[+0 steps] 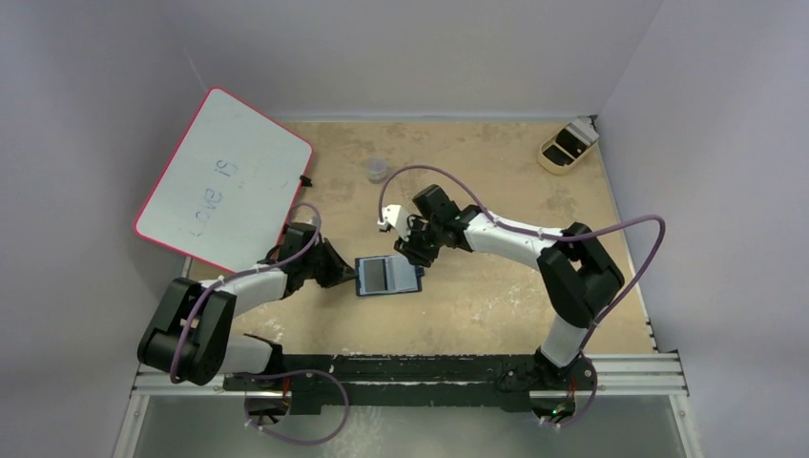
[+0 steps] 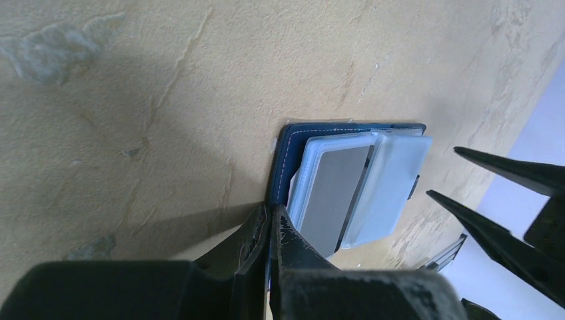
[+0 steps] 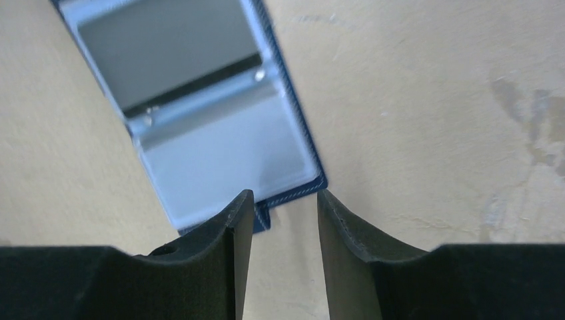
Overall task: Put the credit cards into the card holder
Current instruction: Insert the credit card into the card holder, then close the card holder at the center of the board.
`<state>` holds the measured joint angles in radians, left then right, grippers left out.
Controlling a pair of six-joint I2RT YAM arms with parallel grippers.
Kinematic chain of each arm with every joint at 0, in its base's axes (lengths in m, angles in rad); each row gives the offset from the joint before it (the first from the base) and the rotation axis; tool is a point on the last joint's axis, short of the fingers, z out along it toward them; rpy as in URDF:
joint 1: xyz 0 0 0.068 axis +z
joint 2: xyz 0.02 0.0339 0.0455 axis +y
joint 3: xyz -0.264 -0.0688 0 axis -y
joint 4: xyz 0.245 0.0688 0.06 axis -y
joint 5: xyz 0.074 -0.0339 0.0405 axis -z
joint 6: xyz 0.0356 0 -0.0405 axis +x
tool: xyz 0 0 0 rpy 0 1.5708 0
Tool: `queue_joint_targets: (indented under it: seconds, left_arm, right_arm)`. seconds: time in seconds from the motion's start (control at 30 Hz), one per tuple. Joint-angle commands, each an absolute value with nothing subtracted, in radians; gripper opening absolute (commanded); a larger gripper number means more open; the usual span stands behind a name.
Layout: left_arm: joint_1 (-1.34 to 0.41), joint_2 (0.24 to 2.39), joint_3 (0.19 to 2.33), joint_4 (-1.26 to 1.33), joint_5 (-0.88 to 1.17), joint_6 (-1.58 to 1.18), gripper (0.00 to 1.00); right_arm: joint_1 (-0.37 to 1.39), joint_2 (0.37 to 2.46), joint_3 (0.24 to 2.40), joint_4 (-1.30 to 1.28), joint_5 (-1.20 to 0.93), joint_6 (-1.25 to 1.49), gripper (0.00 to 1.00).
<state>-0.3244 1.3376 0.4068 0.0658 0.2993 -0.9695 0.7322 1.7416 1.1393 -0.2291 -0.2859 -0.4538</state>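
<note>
The navy card holder lies open on the table between my two arms. A grey credit card shows inside its pale clear pocket, and the right wrist view shows the same card from above. My left gripper is shut on the holder's navy left edge, with its fingers pressed together on that thin edge. My right gripper hangs open just over the holder's right edge, with the snap tab beside its left finger and nothing between the fingers. No loose card is in view.
A pink-edged whiteboard leans at the back left. A tan oval tray sits in the far right corner. A small clear cup stands behind the holder. Walls close in on the left, back and right.
</note>
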Motion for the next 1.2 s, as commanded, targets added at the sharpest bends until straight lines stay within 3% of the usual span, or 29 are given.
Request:
queue_joint_targets:
  seconds: [0.0,0.2,1.17]
  left_arm:
    - [-0.294,1.326,0.447,0.037,0.318,-0.922,0.00]
    - [-0.267,1.284,0.427,0.018,0.316,-0.916,0.00]
    - [-0.250,1.259,0.427,-0.011,0.305,-0.952,0.00]
  right_arm:
    - [0.726,1.680,1.089,-0.229,-0.361,-0.604,0.44]
    - [0.726,1.670,1.008,-0.183,-0.337,-0.630,0.47]
    - [0.765,1.781,1.075,-0.104,-0.390,-0.697,0.48]
